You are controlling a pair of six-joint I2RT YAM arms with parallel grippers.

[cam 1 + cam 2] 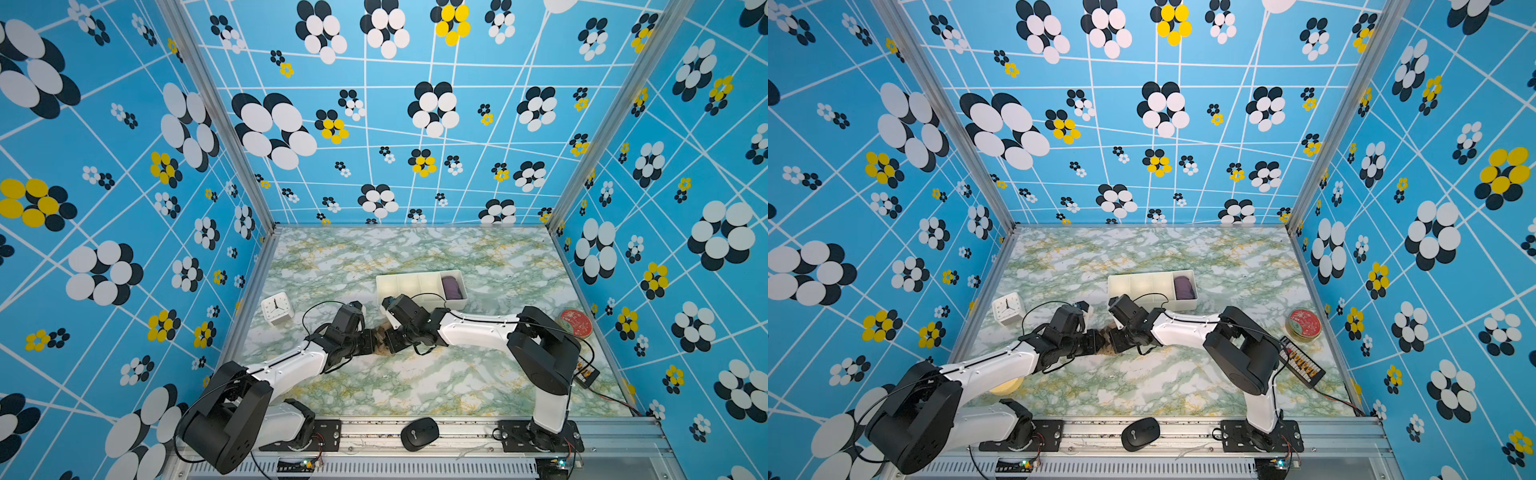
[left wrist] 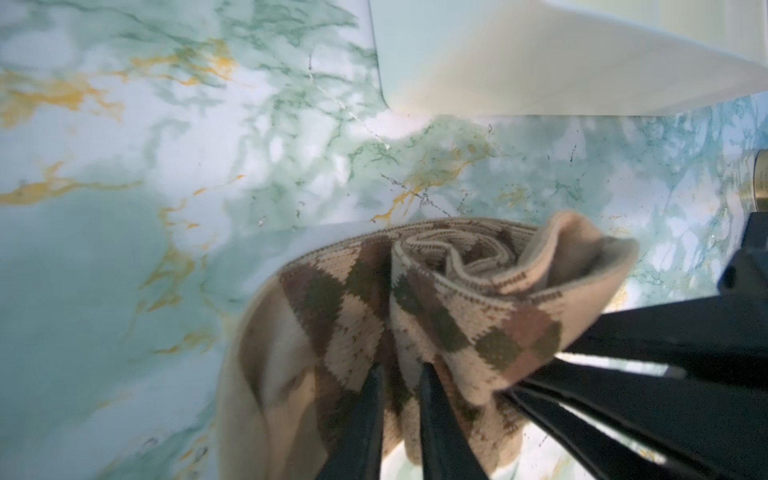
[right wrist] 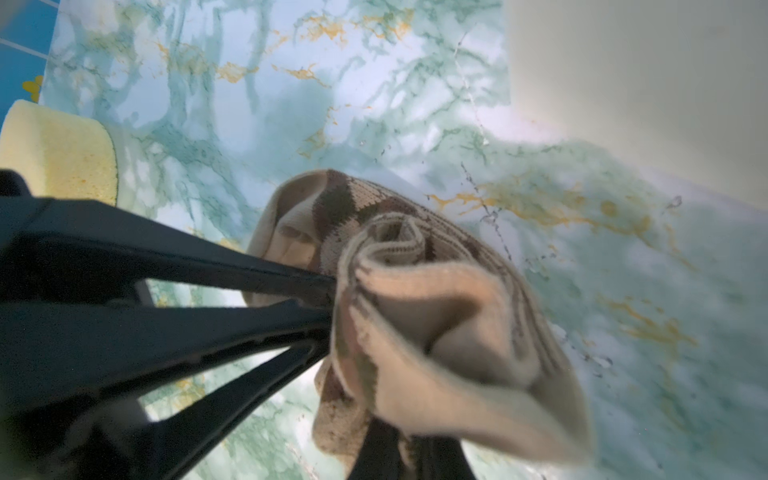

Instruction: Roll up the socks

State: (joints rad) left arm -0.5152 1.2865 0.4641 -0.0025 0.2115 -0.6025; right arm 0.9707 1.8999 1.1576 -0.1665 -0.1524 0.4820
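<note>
The socks (image 1: 380, 340) (image 1: 1105, 341), tan knit with brown argyle diamonds, sit as a rolled bundle at the middle of the table between both grippers. In the left wrist view the socks (image 2: 436, 299) show a spiral end, and my left gripper (image 2: 403, 370) is shut on the outer layer. The right gripper's black fingers (image 2: 623, 345) reach in from the side. In the right wrist view the socks (image 3: 436, 311) fill the centre, with my right gripper (image 3: 409, 444) shut on a fold. In both top views the left gripper (image 1: 371, 341) and right gripper (image 1: 390, 340) meet tip to tip at the bundle.
A white divided tray (image 1: 399, 286) stands just behind the grippers, with a purple fabric bundle (image 1: 452, 287) in its right compartment. A white clock (image 1: 276, 307) is at the left, a red tin (image 1: 575, 323) and black connector board (image 1: 1302, 365) at the right. A yellow sponge (image 1: 1005, 386) and a black mouse (image 1: 419, 433) lie near the front.
</note>
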